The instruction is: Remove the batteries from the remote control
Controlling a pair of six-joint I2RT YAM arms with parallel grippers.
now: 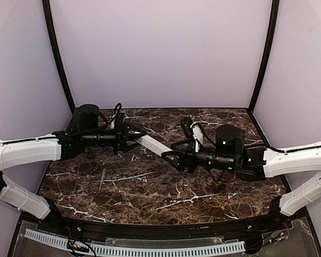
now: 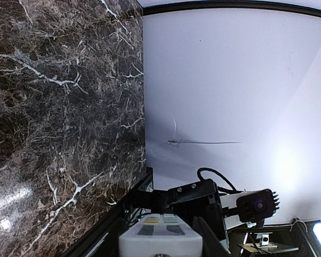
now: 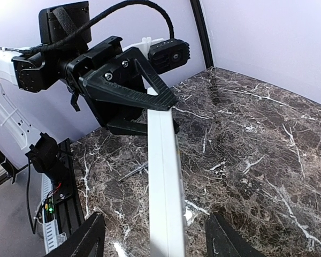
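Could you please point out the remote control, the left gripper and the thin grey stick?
remote control (image 1: 152, 143): top external view, middle of its white body.
left gripper (image 3: 161, 115): right wrist view, midway between its fingertips.
thin grey stick (image 1: 102, 179): top external view, middle of its shaft.

The remote control (image 1: 152, 143) hangs crosswise above the bench (image 1: 203, 198), blocking passage; a thin grey stick (image 1: 102, 179) lies front-left.

Worktop (image 1: 150, 198) is viewed from high above its near edge. Close wrist views are aimed at each other: right claw (image 2: 166, 210) is seen ahead of left claw (image 3: 159, 113), and vice versa; remote control (image 3: 163, 176) is shared.
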